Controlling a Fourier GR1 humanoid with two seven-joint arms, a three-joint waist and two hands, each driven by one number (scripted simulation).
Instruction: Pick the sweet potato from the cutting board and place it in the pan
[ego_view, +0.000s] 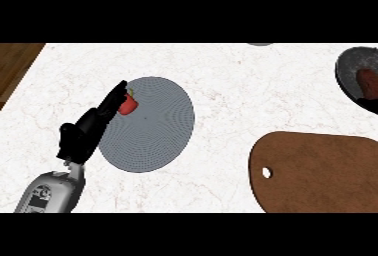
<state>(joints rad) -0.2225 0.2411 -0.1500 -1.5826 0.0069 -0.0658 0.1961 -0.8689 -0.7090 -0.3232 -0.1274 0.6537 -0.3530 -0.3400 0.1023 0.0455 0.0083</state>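
The reddish-brown sweet potato (367, 82) lies in the dark grey round pan (344, 62) at 2 o'clock, partly cut off by the view's edge and well apart from the brown wooden cutting board (325, 175) at 4 o'clock. The black left hand (94, 125) rests at 9 o'clock, fingers straight and holding nothing. Its fingertips are just beside a small red pepper (130, 104) on the grey round plate (159, 135). A careless swing would likely knock the pepper onto the white marble bench (221, 65). The right hand is out of view.

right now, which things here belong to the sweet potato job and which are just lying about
Job: sweet potato, already in the pan; cutting board.

Lying about: grey plate; small red vegetable at its left edge; left hand, fingers straight, by that same edge.
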